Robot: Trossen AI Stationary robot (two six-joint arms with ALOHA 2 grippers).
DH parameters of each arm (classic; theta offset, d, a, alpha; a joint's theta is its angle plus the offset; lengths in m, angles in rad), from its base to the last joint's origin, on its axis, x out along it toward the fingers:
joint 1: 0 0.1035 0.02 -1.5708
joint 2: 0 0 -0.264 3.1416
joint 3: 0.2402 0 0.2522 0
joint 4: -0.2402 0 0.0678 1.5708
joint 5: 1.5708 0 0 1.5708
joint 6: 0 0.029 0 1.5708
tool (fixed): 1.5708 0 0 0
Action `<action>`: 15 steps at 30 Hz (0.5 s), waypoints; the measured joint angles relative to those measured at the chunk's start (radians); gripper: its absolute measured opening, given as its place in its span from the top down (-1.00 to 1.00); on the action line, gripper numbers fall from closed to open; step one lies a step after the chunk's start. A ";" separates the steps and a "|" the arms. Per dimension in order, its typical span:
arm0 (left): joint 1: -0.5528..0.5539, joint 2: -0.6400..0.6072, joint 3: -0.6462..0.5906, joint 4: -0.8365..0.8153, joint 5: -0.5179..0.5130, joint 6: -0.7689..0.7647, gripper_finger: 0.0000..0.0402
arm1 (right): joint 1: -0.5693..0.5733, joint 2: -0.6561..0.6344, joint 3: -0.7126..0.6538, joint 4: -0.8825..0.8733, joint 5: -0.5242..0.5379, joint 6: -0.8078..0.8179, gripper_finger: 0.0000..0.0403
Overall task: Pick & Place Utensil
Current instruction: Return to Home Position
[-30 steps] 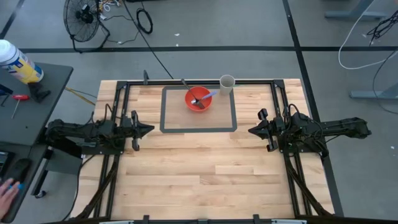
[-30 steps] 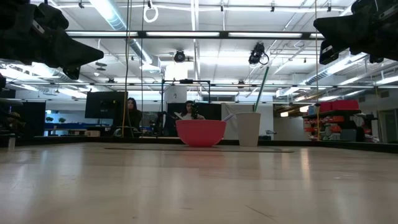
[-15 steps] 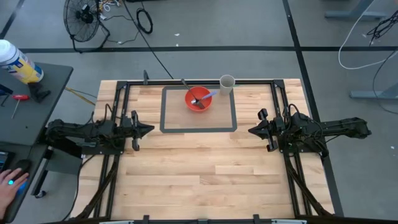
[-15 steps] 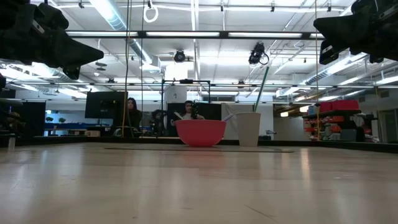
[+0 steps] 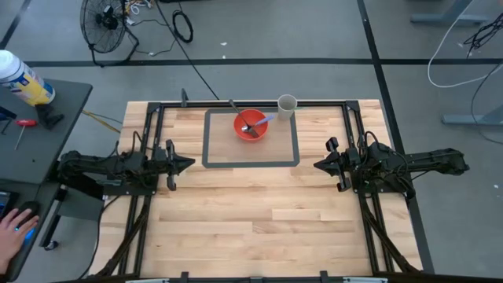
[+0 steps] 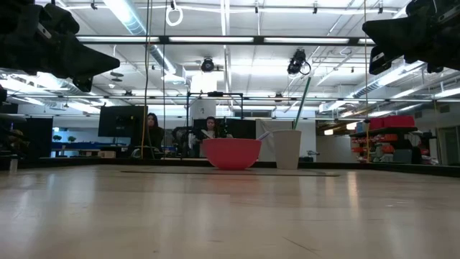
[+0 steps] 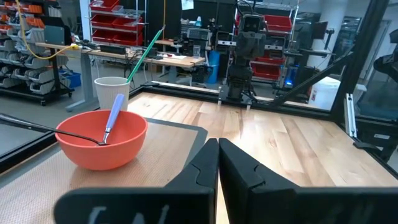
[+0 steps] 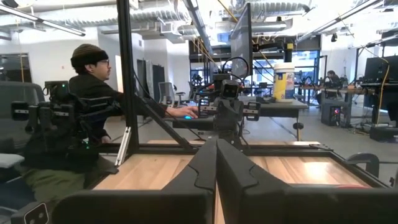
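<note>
A red bowl [image 5: 251,125] stands on a dark-edged mat [image 5: 251,161] at the table's far middle. It also shows in the left wrist view [image 7: 102,138] and the low view [image 6: 231,153]. In the bowl a pale purple-handled utensil [image 7: 114,112] and a dark-handled spoon [image 7: 37,126] lean on the rim. A white cup [image 5: 287,104] stands just right of the bowl and holds a green stick-like utensil [image 7: 146,51]. My left gripper [image 5: 189,163] hovers shut off the mat's left near corner. My right gripper [image 5: 317,164] hovers shut off its right near corner. The two grippers face each other.
Black frame rails [image 5: 154,141] run along the table's left, right and far sides. Bare wood [image 5: 259,220] lies between the arms and the near edge. A person's hand [image 5: 14,232] rests at a side desk left of the table. A seated person [image 8: 87,93] shows in the right wrist view.
Both arms, the bowl, the cup and the utensils have kept still. Only the person's hand at the side desk has shifted.
</note>
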 joint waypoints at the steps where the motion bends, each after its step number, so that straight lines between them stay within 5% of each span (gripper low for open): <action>1: 0.000 0.000 0.000 0.000 0.000 0.000 0.93 | 0.000 0.000 0.000 0.000 0.000 0.000 0.94; 15: 0.000 0.000 0.000 0.000 0.000 0.000 0.93 | 0.000 0.000 0.000 0.000 0.000 0.000 0.94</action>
